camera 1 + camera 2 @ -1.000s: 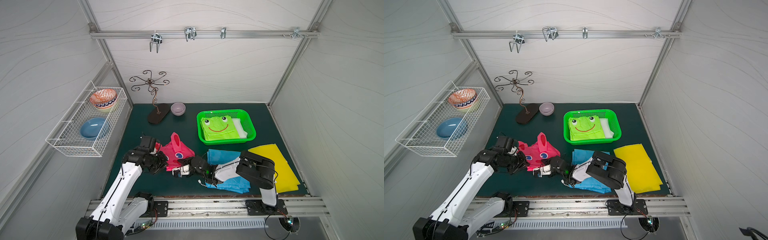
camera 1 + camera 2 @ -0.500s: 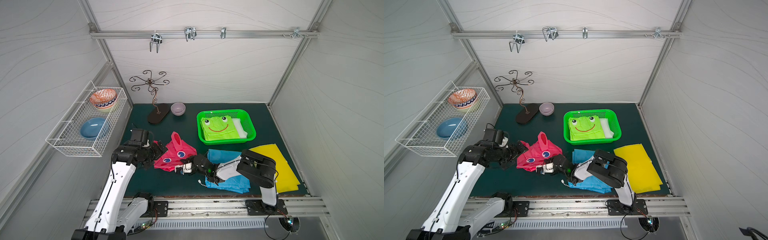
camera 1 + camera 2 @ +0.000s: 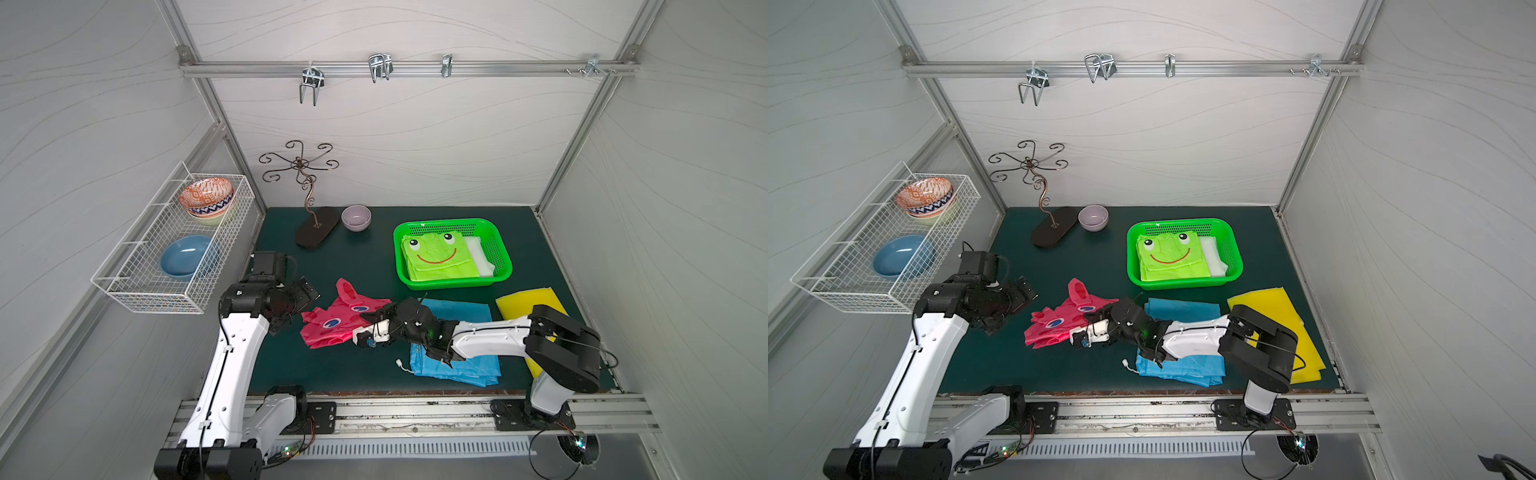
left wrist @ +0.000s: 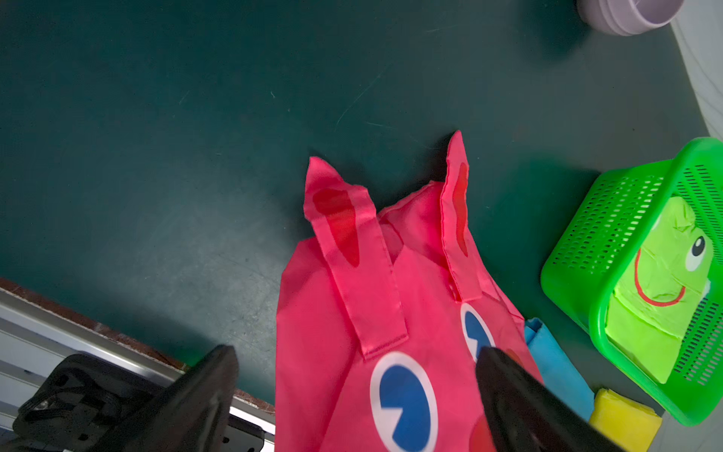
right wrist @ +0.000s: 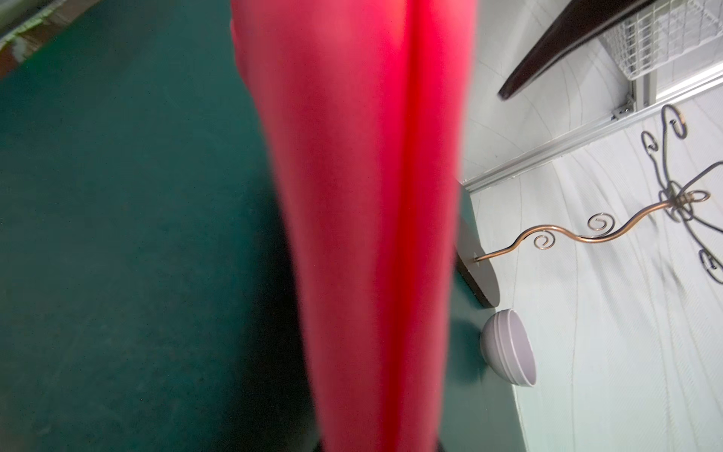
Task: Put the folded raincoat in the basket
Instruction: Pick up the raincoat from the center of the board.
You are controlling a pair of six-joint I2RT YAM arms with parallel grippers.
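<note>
The pink fabric raincoat with blue cartoon eyes (image 3: 332,322) hangs rumpled from the right hand above the dark green surface (image 3: 365,266), left of the middle and nearer the front edge than the back; it is not in the bright green perforated plastic basket (image 3: 449,284), which stands well apart toward the back right corner.

The right hand (image 3: 365,327) is clamped together on the raincoat's right edge; its wrist view is filled by pink cloth (image 5: 352,195) close against the lens. The left hand (image 3: 296,308) stands wide apart just beside the raincoat's left side and holds nothing; its fingers (image 4: 187,399) frame the cloth without touching it.

The step in hand looks like the pick-up; the next move probably calls for a lift high enough to clear the basket's front wall, then a carry back and to the right. A lime-green folded raincoat with a frog face (image 3: 436,257) already covers much of the basket floor, so the pink one would likely land on top.

No brand, label or writing can be read; only printed faces show.
</note>
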